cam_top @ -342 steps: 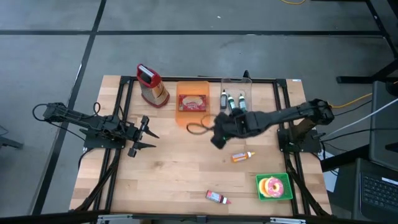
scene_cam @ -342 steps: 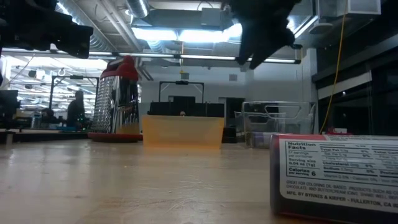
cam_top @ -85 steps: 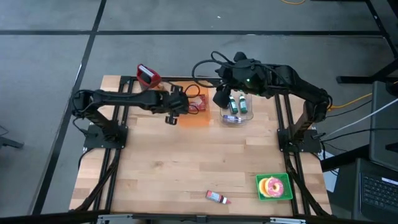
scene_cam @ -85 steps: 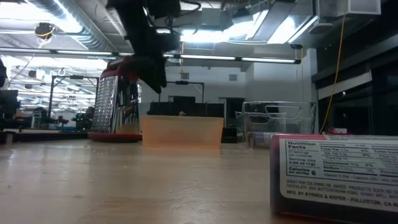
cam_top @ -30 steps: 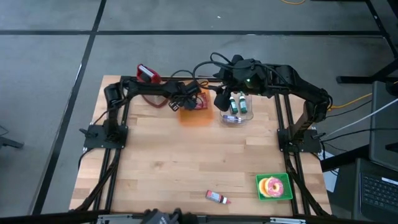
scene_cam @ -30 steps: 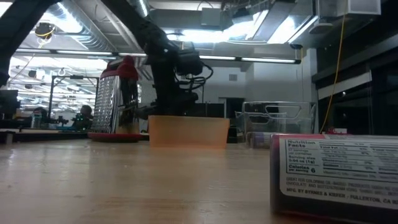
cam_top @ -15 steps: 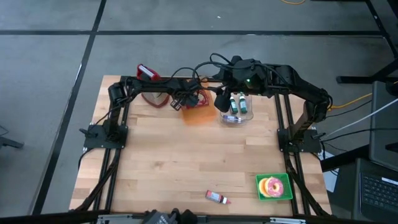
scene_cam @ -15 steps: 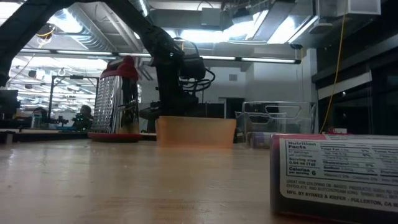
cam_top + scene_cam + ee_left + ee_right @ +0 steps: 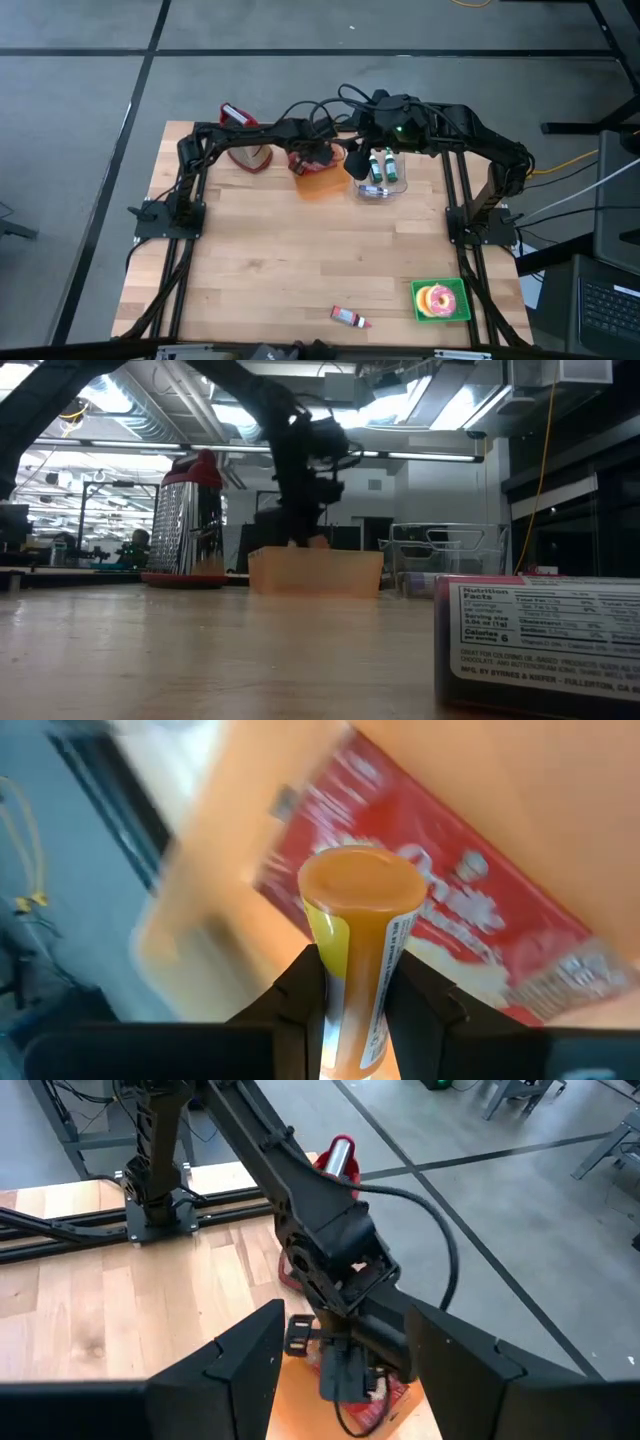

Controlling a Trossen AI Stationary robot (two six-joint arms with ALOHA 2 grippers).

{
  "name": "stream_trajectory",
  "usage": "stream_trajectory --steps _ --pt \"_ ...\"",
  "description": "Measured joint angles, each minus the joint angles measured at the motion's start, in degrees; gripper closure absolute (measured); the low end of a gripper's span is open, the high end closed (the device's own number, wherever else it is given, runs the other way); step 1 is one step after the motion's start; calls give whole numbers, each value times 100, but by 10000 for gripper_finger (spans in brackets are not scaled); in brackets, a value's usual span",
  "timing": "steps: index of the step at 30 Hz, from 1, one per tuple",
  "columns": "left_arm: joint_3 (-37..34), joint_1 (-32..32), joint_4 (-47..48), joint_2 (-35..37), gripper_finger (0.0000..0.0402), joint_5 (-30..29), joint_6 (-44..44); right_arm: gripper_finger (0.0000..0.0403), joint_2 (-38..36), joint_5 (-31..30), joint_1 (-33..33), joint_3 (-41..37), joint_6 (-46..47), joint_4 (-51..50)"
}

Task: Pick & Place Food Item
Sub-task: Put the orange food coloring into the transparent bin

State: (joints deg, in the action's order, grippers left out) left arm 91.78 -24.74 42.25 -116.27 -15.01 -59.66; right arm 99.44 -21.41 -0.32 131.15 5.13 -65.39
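One grater (image 9: 240,140), one orange bin (image 9: 322,185), one donut (image 9: 438,299)

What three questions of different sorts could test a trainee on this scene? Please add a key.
1. True or false: the left hand grips a bottle.
2. What lies in the bin? A) a red packet B) a spoon C) a cup
3. Fill in: the fingers of the right hand stand ____.

Key: 1 true; 2 A; 3 open.
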Motion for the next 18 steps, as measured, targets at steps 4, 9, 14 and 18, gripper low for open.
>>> stream_trajectory --steps 4,9,14,18 --pt "471 170 -25 -2 327 45 42 192 0 42 0 0 1 0" --pt "852 369 -615 4 324 621 299 192 2 155 17 0 39 16" --pt "1028 528 -1507 9 325 909 363 192 2 155 44 0 39 16" --pt "1044 608 -2089 8 326 1194 367 192 2 155 57 0 46 16"
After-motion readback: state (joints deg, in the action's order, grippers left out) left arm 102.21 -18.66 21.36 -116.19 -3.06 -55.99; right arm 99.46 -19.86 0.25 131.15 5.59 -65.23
